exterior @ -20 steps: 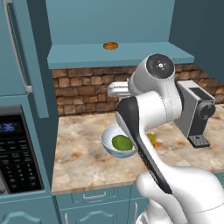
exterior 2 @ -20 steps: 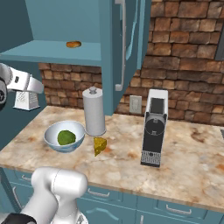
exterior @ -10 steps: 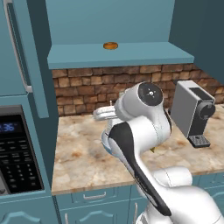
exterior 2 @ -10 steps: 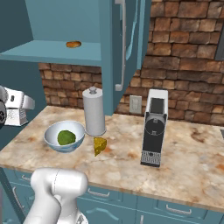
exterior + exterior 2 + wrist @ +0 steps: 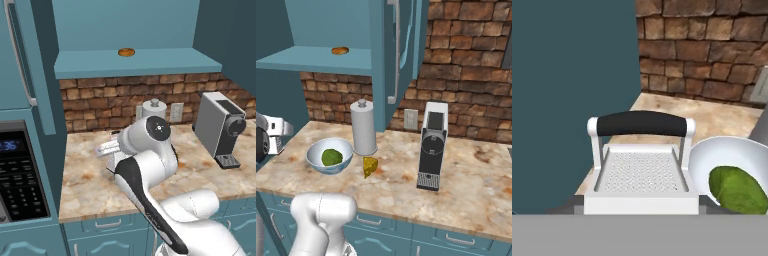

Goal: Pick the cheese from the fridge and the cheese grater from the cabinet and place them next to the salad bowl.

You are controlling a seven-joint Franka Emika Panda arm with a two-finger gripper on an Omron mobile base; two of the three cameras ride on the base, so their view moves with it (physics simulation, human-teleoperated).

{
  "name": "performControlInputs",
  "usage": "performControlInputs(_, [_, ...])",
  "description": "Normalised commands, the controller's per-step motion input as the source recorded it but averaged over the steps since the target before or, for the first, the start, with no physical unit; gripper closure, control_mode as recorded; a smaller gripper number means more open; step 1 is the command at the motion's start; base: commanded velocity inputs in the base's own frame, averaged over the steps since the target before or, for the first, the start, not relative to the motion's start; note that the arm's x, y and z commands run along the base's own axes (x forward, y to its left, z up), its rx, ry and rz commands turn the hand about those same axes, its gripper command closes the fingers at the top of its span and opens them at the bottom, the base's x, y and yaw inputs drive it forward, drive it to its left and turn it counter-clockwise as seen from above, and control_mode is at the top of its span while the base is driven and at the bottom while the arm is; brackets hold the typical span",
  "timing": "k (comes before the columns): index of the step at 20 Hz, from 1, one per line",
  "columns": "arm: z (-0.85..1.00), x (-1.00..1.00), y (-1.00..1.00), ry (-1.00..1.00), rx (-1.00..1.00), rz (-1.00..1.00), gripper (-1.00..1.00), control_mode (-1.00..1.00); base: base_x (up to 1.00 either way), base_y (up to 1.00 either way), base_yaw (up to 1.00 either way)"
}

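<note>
My gripper (image 5: 639, 207) is shut on the cheese grater (image 5: 641, 170), a silver box grater with a black handle; only the dark fingertips (image 5: 573, 205) show beside its base. The grater (image 5: 277, 134) hangs just above the counter, left of the salad bowl (image 5: 329, 156) and close to it. That pale bowl (image 5: 732, 165) holds a green lump. The yellow cheese (image 5: 370, 166) wedge lies on the counter right of the bowl. In the left base view my arm covers the bowl, and the grater (image 5: 106, 148) pokes out to its left. The cabinet (image 5: 135, 62) above stands open. The fridge is out of view.
A white roll (image 5: 363, 127) stands behind the bowl and a coffee machine (image 5: 432, 145) further right. A flat bun (image 5: 340, 50) lies on the cabinet shelf. Open cabinet doors (image 5: 397, 50) hang over the counter. A black microwave (image 5: 20, 185) borders the counter's left end.
My arm has folded downward and carried the grater from higher up to just above the counter, left of the bowl. Bowl, cheese and roll have stayed put.
</note>
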Motion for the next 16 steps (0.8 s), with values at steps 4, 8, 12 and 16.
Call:
performControlInputs(4, [-0.49, -0.01, 0.37, -0.03, 0.0, -0.01, 1.0, -1.0, 0.0, 0.0, 0.0])
performControlInputs(8, [-0.41, 0.02, 0.28, -0.03, -0.06, -0.17, 1.0, -1.0, 0.0, 0.0, 0.0])
performControlInputs(12, [-0.38, -0.01, 0.04, 0.0, 0.0, -0.06, 1.0, -1.0, 0.0, 0.0, 0.0])
performControlInputs(16, [-0.44, -0.02, 0.06, -0.07, -0.01, -0.01, 1.0, -1.0, 0.0, 0.0, 0.0])
